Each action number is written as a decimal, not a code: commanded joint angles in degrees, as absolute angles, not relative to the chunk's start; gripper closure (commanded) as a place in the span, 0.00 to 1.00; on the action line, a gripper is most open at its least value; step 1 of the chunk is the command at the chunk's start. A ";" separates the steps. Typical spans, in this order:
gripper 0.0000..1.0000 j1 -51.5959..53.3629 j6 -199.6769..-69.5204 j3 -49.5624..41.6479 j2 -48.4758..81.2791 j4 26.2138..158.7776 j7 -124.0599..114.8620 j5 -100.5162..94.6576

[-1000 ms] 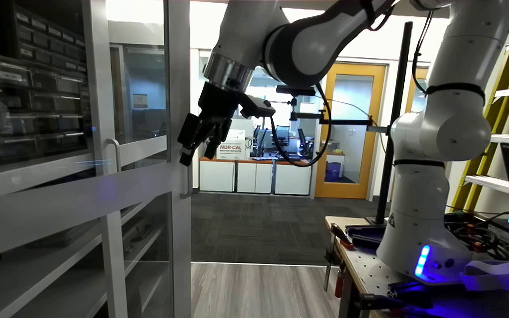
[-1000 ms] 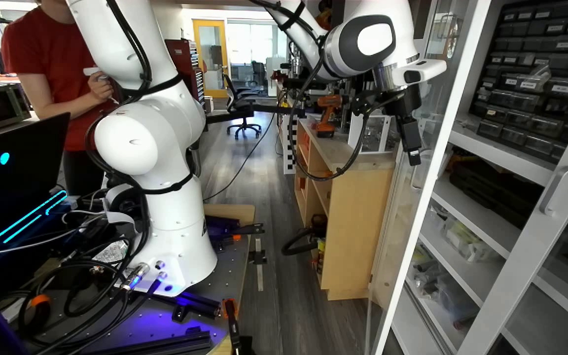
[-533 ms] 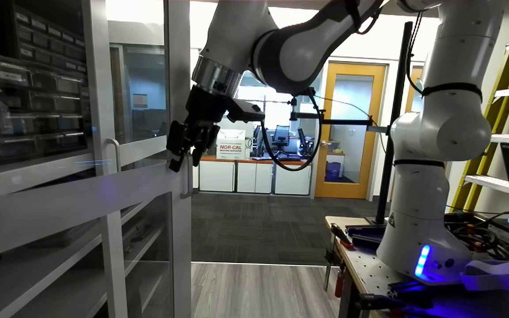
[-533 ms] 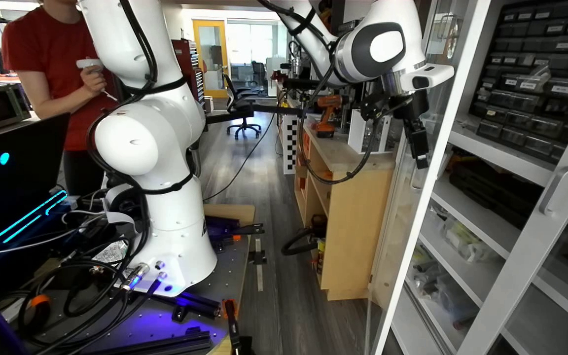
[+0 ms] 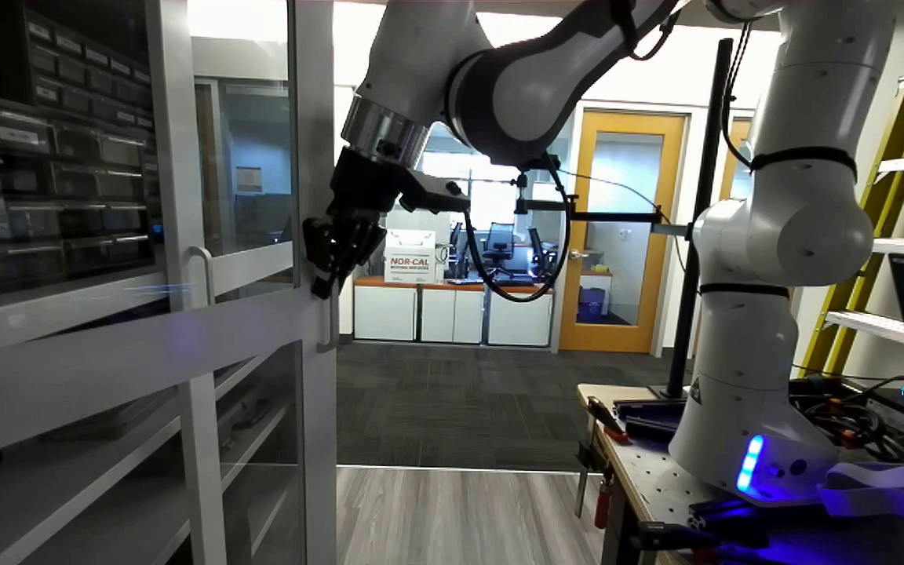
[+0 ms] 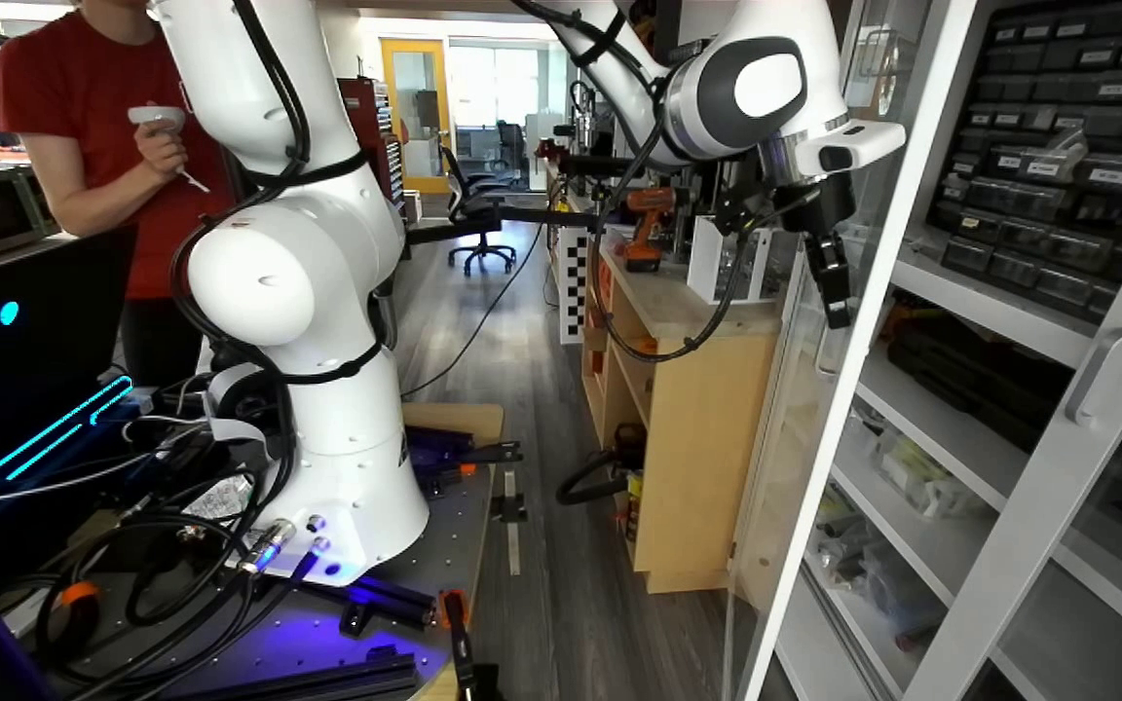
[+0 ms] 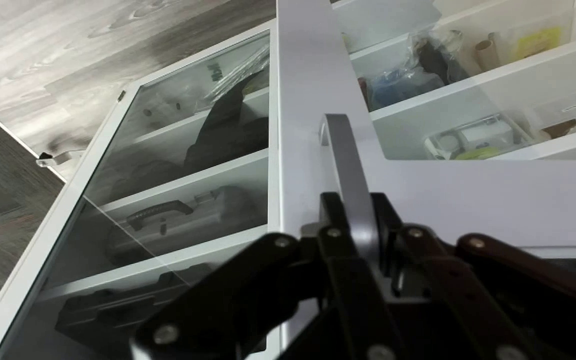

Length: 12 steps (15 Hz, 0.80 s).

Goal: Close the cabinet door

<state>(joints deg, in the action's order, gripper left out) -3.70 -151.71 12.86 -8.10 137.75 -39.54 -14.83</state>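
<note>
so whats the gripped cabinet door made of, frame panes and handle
Frame: perhaps painted metal, its even pale surface softly satin; laminate possible. Panes: probably glass, smooth, clear and see-through. Handle: likely metal, grey, its soft highlight suggesting a satin finish.

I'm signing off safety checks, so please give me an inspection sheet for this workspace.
Surface: bench, perforated top, carrying the arm.
Job's things: cabinet door, standing open; its handle gripped.
Clutter: clamp at the bench edge, black rails on top.
End effector: closed on the handle.
Cables: black cable loops beneath the arm; others tangle over the bench.
Surroundings: person in red holding a white handheld device; orange drill on a wooden unit.
</note>
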 commanded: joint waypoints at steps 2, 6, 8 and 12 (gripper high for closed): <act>0.95 -2.40 -150.67 11.82 -10.83 138.79 -42.38 -15.88; 0.96 -2.56 -151.35 11.27 -9.23 137.42 -39.99 -16.43; 0.96 -2.46 -152.21 10.87 -8.17 136.46 -37.88 -16.31; 0.96 -2.67 -152.55 9.95 -5.46 133.34 -35.39 -17.59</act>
<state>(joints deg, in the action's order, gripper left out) -3.42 -151.91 12.02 -7.18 136.84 -38.38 -15.35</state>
